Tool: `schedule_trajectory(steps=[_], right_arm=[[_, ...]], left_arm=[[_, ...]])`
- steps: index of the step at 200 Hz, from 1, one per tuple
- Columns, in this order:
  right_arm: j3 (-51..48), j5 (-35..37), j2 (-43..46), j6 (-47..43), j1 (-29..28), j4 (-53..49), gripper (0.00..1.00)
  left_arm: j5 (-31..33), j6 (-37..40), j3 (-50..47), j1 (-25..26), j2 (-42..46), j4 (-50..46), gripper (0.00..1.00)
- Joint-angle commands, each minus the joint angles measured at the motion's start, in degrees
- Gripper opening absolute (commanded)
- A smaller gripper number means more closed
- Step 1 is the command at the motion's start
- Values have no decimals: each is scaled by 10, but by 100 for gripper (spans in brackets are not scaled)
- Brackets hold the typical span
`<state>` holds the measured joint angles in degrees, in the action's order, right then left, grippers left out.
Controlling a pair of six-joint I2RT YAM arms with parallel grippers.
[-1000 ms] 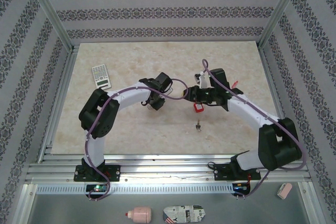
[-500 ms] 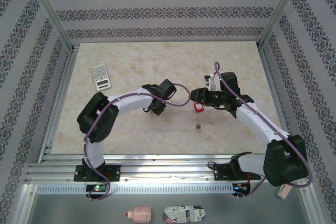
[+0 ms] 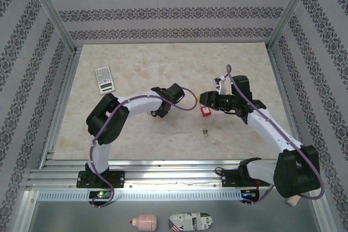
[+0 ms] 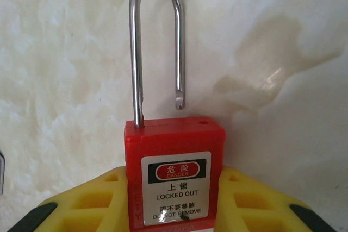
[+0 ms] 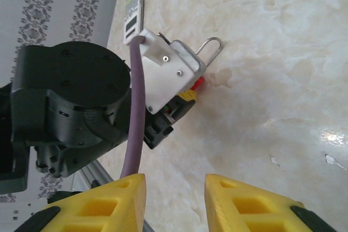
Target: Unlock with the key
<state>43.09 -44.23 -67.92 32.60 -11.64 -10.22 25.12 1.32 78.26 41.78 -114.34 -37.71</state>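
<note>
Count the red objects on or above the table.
2: the red padlock clamped in the left gripper, and a red item lying on the table beside the right gripper. Others may be hidden.

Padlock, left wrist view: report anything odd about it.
The red padlock, clamped in the left hand, has its shackle sprung: one leg sits in the body, the other hangs free above its hole.

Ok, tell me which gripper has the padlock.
The left gripper: its yellow fingers clamp the red padlock, whose shackle is open. The right gripper stands open, holding nothing.
</note>
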Motion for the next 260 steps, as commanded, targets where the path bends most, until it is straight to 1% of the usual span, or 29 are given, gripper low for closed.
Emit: schedule_trajectory(steps=[1,39,63,83,115,123,152,186,213,231,254,260], right_arm=[[-13,-24,22,-3,15,1,35],[-24,-43,26,-2,37,5,36],[-30,-49,33,-2,43,7,36],[-34,-53,35,0,48,9,36],[-38,-58,38,-1,54,8,36],[-38,-58,39,-3,55,5,36],[-40,-62,48,-2,63,-1,36],[-45,-64,57,8,63,-2,36],[-51,-61,64,12,63,-5,37],[-53,-59,68,13,63,-7,37],[-50,-57,74,16,62,-13,37],[-49,-54,75,16,62,-18,37]], left_arm=[[5,-12,13,17,-11,-32,0],[-33,-37,3,35,-17,-34,0],[-30,-50,1,59,-21,-43,0],[-56,-65,-7,63,-21,-39,0],[-150,-74,-23,57,-25,-16,0],[-172,-79,-28,49,-23,-8,0],[-291,-82,-45,11,-12,24,0],[-371,-80,-46,-16,-7,21,0],[-394,-72,-33,-25,-6,4,0],[-391,-70,-20,-26,-8,-12,12],[-392,-77,-21,-35,10,-6,33],[-389,-81,-19,-38,17,-8,37]])
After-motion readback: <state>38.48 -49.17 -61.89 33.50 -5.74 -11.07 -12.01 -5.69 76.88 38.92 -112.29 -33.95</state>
